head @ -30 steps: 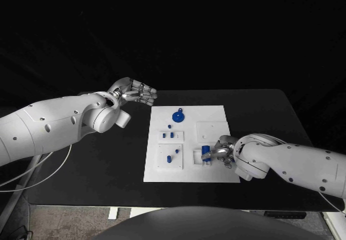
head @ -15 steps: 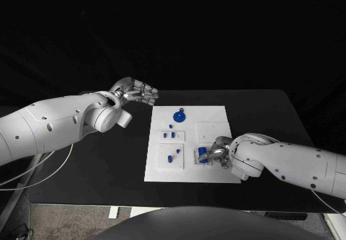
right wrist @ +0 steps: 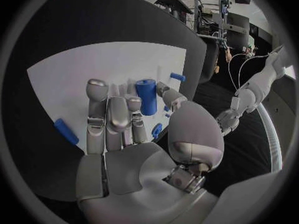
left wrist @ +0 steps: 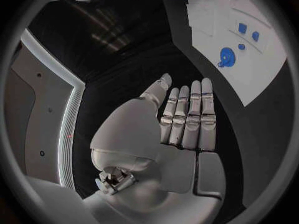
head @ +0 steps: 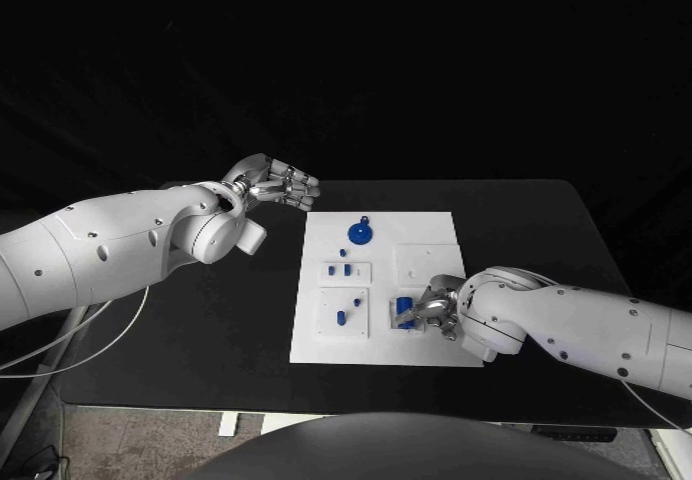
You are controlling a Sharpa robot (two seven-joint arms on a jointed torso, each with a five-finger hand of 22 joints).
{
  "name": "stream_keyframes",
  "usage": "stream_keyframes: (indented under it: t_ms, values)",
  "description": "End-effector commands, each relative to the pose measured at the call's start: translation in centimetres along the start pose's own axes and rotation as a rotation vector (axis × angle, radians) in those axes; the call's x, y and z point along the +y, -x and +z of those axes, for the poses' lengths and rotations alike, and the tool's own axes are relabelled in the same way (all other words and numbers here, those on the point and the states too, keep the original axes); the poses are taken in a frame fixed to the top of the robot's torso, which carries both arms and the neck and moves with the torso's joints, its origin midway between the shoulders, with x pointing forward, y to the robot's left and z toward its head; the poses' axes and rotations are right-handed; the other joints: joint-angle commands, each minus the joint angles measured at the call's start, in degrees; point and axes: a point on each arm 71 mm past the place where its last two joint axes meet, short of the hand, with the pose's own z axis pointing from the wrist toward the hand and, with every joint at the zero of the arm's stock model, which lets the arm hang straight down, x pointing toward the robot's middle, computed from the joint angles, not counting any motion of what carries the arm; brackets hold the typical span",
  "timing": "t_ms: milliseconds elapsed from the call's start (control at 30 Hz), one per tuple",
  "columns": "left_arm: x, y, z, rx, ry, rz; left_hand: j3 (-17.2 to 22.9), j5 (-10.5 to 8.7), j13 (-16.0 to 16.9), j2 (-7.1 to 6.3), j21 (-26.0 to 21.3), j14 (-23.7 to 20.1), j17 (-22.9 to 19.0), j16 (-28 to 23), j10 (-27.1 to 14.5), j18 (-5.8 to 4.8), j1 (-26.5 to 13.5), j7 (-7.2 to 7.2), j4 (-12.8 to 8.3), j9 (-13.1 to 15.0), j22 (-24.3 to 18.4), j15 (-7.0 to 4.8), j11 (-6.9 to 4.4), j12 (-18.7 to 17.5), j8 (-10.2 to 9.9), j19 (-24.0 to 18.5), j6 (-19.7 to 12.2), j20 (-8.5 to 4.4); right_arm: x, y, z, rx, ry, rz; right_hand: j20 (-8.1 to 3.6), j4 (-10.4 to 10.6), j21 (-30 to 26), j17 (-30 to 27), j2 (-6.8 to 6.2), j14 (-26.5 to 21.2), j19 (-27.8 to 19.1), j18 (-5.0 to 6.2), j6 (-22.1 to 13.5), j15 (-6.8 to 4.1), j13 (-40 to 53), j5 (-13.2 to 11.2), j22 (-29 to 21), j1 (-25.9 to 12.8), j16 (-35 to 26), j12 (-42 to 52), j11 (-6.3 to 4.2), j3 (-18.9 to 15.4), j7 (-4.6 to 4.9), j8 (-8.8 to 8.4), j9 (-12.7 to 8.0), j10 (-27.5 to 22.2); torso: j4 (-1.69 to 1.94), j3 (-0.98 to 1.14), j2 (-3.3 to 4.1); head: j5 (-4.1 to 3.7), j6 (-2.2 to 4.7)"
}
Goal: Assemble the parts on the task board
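The white task board [head: 326,348] lies mid-table, also seen as the board [right wrist: 74,69] and the board [left wrist: 264,74]. My right hand [head: 440,306] is at its near right part, thumb and fingers [right wrist: 132,107] pinching an upright blue cylinder [head: 405,306], the same cylinder [right wrist: 146,95]. A blue disc [head: 358,233] with a small knob lies at the board's far end, seen again as the disc [left wrist: 227,56]. Small blue parts [head: 339,269] sit in a recess, and others [head: 340,318] in the recess nearer me. My left hand [head: 274,185] hovers off the board's far left corner, fingers straight, the hand [left wrist: 181,129] holding nothing.
Black table [head: 216,310] surrounds the board, with bare room left of it and at the far side. A loose blue part [right wrist: 65,131] lies on the board beside my right hand's fingers. A small blue peg [right wrist: 177,76] stands beyond the cylinder.
My right hand has shifted slightly left and toward me with the blue cylinder. My left hand has stayed put.
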Motion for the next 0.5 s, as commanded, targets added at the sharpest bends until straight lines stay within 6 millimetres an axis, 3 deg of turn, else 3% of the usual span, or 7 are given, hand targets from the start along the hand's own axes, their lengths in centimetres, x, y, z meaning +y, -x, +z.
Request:
stream_keyframes:
  t_ms: [33, 133, 233, 300, 367, 400, 500]
  values:
    - [-0.16, -0.18, 0.03, 0.010, -0.006, -0.007, 0.0, -0.26, 0.0, -0.20, 0.3, 0.0, 0.1, -0.2, -0.1, 0.00, -0.1, -0.03, 0.4, 0.0, 0.0, 0.08, 0.10, -0.1, -0.2, 0.5, -0.2, 0.00, -0.01, -0.25, 0.08, 0.016, 0.001, -0.011, 0.24, 0.1, -0.4, -0.1, 0.29, 0.2, 0.7, -0.54, 0.0, 0.23, -0.3, -0.9, 3.3, 0.1, -0.2, -0.6, 0.13, -0.5, 0.09, 0.19, -0.1, -0.5, -0.04, 0.01, -0.02, 0.06, 0.01]
    - [-0.17, -0.21, 0.04, 0.011, -0.007, -0.007, 0.0, -0.26, 0.0, -0.20, 0.3, 0.0, 0.1, -0.2, -0.1, 0.00, -0.1, -0.03, 0.4, 0.0, 0.0, 0.08, 0.10, -0.1, -0.2, 0.5, -0.2, 0.00, 0.05, -0.23, 0.12, 0.012, 0.003, -0.008, 0.30, 0.6, -0.5, -0.2, 0.04, 0.1, 0.6, -0.50, -0.1, 0.29, -0.5, -2.0, 3.3, 0.1, -0.3, -0.8, 0.22, -0.8, 0.22, 0.19, -0.3, -0.7, -0.04, 0.02, -0.02, 0.08, 0.01]
    - [-0.18, -0.23, 0.05, 0.011, -0.007, -0.007, 0.0, -0.27, 0.0, -0.21, 0.2, 0.0, 0.1, -0.2, -0.2, -0.01, -0.1, -0.01, 0.5, 0.0, -0.2, 0.09, 0.11, -0.1, -0.2, 0.5, -0.2, 0.01, 0.08, -0.19, 0.17, 0.008, 0.006, -0.004, 0.39, 1.9, -0.9, -0.4, -1.33, 0.0, 0.5, -0.40, -0.7, 0.44, -1.0, -7.2, 3.2, -1.0, -0.6, -1.3, 0.55, -2.0, 0.62, 0.13, -0.8, -1.1, -0.02, 0.01, -0.03, 0.04, 0.01]
    - [-0.18, -0.23, 0.05, 0.011, -0.007, -0.007, 0.0, -0.27, 0.0, -0.21, 0.2, 0.0, 0.1, -0.2, -0.2, -0.01, -0.1, -0.01, 0.5, 0.0, -0.2, 0.09, 0.11, -0.1, -0.2, 0.5, -0.2, 0.01, 0.10, -0.17, 0.18, 0.006, 0.008, -0.003, 0.39, 3.2, -1.1, -0.5, -2.39, -0.1, 0.5, -0.35, -0.9, 0.49, -1.2, -7.4, 3.1, -1.8, -0.8, -1.7, 0.66, -4.2, 0.75, 0.15, -1.1, -1.3, -0.03, 0.01, -0.03, 0.04, 0.01]
    - [-0.17, -0.22, 0.05, 0.011, -0.006, -0.007, 0.0, -0.27, 0.0, -0.21, 0.2, 0.0, 0.1, -0.2, -0.2, -0.01, -0.1, -0.01, 0.5, 0.0, -0.2, 0.09, 0.11, -0.1, -0.2, 0.5, -0.2, 0.01, 0.13, -0.18, 0.20, 0.007, 0.011, -0.004, 0.39, 8.2, -1.5, -0.5, -2.45, -0.2, 0.4, -0.34, -1.0, 0.49, -1.5, -7.4, 3.1, 1.7, -1.0, -2.1, 0.64, -9.5, 0.82, 0.24, -2.4, -1.5, -0.05, 0.01, -0.03, 0.10, 0.01]
    - [-0.17, -0.22, 0.05, 0.011, -0.006, -0.007, 0.0, -0.27, 0.0, -0.21, 0.2, 0.0, 0.1, -0.2, -0.2, -0.01, -0.1, -0.01, 0.5, 0.0, -0.2, 0.09, 0.11, -0.1, -0.2, 0.5, -0.2, 0.01, 0.15, -0.20, 0.20, 0.010, 0.013, -0.006, 0.38, 9.1, -1.7, -0.5, -3.19, -0.3, 0.4, -0.34, -1.2, 0.50, -1.6, -7.4, 3.1, 2.3, -1.2, -2.2, 0.72, -10.0, 0.89, 0.18, -2.9, -1.6, -0.04, 0.00, -0.02, 0.10, 0.01]
    - [-0.17, -0.23, 0.04, 0.012, -0.006, -0.007, 0.0, -0.27, 0.0, -0.21, 0.2, 0.0, 0.1, -0.2, -0.2, -0.01, -0.1, -0.01, 0.5, 0.0, -0.2, 0.09, 0.11, -0.1, -0.2, 0.5, -0.2, 0.01, 0.17, -0.22, 0.19, 0.012, 0.015, -0.008, 0.47, 9.7, -2.1, -0.6, -3.52, -0.4, 0.3, -0.30, -1.5, 0.60, -1.7, -7.4, 3.0, 2.5, -1.5, -2.5, 0.85, -11.9, 1.01, 0.20, -3.2, -1.9, -0.03, 0.00, -0.02, 0.13, 0.01]
